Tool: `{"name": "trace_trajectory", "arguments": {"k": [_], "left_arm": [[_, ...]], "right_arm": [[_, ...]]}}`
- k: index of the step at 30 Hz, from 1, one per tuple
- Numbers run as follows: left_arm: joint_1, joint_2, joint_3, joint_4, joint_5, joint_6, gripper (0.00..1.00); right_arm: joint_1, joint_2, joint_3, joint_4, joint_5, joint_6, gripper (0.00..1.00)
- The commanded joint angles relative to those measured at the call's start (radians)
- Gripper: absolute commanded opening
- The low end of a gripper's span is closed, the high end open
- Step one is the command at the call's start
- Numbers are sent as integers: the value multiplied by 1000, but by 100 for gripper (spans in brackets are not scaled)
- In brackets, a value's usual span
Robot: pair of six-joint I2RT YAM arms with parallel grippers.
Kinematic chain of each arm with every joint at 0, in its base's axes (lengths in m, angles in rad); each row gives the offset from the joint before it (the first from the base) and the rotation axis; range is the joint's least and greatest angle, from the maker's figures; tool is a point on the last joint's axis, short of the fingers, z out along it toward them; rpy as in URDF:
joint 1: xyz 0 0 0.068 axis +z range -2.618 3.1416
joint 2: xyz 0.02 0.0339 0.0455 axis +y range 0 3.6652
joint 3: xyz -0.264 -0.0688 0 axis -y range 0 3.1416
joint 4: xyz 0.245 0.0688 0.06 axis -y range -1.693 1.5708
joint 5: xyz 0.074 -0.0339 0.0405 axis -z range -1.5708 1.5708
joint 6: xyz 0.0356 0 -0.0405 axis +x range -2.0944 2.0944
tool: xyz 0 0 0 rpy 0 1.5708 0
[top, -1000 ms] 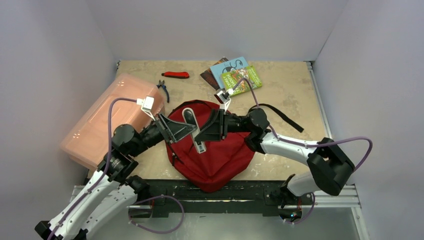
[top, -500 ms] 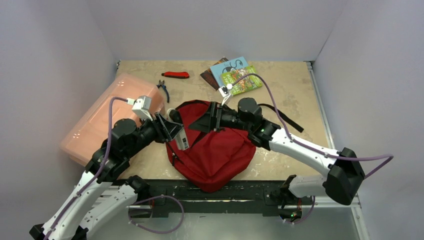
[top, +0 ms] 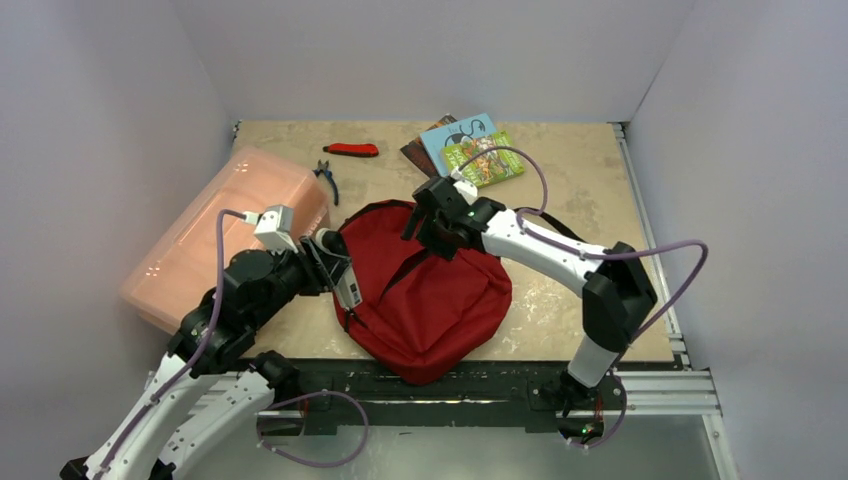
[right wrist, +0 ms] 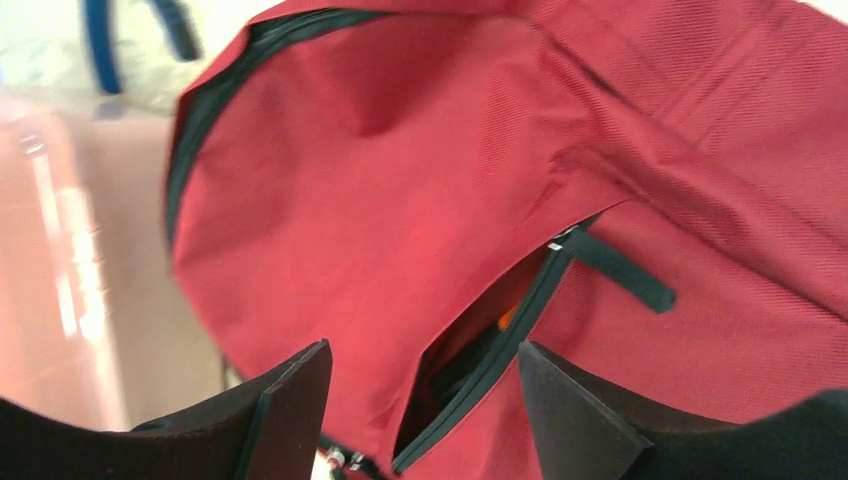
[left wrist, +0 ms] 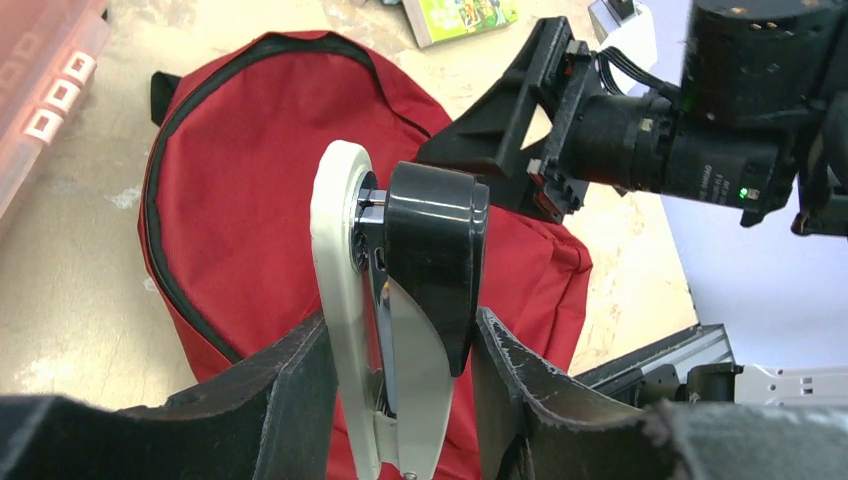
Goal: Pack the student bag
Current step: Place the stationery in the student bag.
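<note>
The red student bag [top: 430, 300] lies flat near the table's front edge. My left gripper [top: 342, 278] is shut on a white and black stapler [top: 349, 287] and holds it over the bag's left edge; in the left wrist view the stapler [left wrist: 410, 300] stands clamped between the fingers above the bag [left wrist: 250, 170]. My right gripper [top: 424, 216] is open and empty over the bag's upper part. In the right wrist view its jaws [right wrist: 425, 385] straddle the partly open front pocket zipper [right wrist: 500, 340], apart from it. Something dark and orange shows inside.
A pink translucent box [top: 215, 240] lies at the left. Blue-handled pliers [top: 326, 180] and a red cutter [top: 352, 150] lie behind it. Books [top: 470, 145] are stacked at the back. The bag's black strap [top: 570, 232] trails right.
My left gripper has moved the stapler a little left to the bag's left edge and lowered it a little. My right gripper has swung from lying across the bag to above its upper part.
</note>
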Motion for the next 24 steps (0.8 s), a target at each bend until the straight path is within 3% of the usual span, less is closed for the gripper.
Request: {"name": "trace_trajectory", "arguments": {"k": [1,5,20,24], "left_arm": [[3,-18,-4,103,21,-24,0],[3,-34,-6,96,21,-8,0],[3,-29,-19,116,56,-5,0],[4,-23,-21,119,61,-9,0]], "right_arm": [[8,86,115,-236,137,60,67],[19,121,116,-269,145,79,61],[63,146,112,-280,167,96,60],[70,148,98,-263,164,97,47]]}}
